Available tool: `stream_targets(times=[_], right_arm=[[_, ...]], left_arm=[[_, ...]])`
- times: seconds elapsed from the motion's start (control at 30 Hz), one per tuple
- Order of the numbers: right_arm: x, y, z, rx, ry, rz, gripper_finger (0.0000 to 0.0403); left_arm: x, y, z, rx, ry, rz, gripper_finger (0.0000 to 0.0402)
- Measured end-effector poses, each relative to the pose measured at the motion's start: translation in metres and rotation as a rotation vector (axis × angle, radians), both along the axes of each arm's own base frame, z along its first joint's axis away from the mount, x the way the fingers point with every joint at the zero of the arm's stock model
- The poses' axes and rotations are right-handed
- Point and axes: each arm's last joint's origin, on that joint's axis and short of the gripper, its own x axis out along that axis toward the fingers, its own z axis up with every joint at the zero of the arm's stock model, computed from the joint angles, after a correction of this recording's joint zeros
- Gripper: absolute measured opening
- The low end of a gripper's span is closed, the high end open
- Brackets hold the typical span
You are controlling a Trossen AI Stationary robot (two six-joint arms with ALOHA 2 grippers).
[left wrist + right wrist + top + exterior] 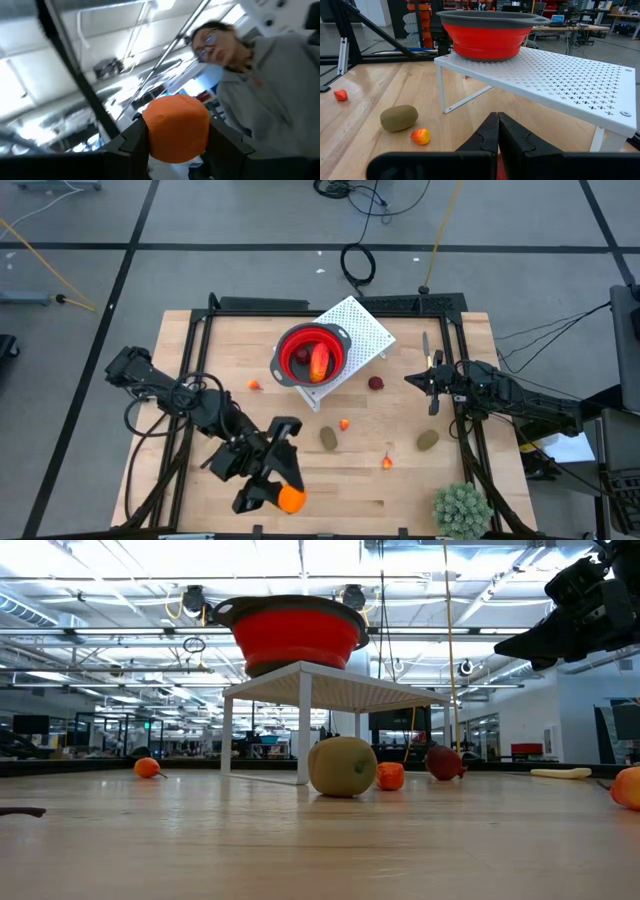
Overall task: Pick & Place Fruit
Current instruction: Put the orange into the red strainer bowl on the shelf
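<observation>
I have the left gripper (283, 492) at the table's near edge, jaws clamped on a round orange fruit (291, 499). Farther off, the long red-orange piece (319, 361) lies lengthwise in the red bowl (298, 343). Right gripper (433, 383) waits, jaws together.

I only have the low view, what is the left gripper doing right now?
Observer: The left gripper is near the table's front edge, shut on an orange fruit.
Operator: Is anything already in the red bowl?
Observer: Yes, the high view shows a longer red-orange piece lying inside the red bowl.
Operator: And the right gripper?
Observer: The right gripper waits shut at the table's right side, beside the white shelf and near a dark red ball.
</observation>
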Motion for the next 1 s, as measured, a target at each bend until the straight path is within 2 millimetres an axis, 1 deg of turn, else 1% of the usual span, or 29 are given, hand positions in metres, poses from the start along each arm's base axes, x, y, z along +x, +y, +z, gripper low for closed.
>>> stream_targets(times=[0.17,0.5,0.7,0.83,1.0], right_arm=[[0.000,0.000,0.000,0.000,0.000,0.000,0.0000],[0.000,0.000,0.000,0.000,-0.001,0.000,0.0000],[0.000,0.000,0.000,0.000,0.000,0.000,0.0000],[0.000,0.000,0.000,0.000,0.000,0.000,0.0000],[0.000,0.000,0.000,0.000,0.000,0.000,0.0000]], left_arm=[[-0.001,-0.001,0.000,0.036,-0.032,-0.036,0.0159],[-0.004,-0.003,0.002,0.010,-0.040,-0.054,0.0159],[-0.012,0.002,0.017,-0.158,-0.108,-0.118,0.0159],[-0.017,0.006,0.025,-0.272,-0.141,-0.100,0.0159],[-0.022,0.011,0.031,-0.359,-0.214,-0.068,0.0159]])
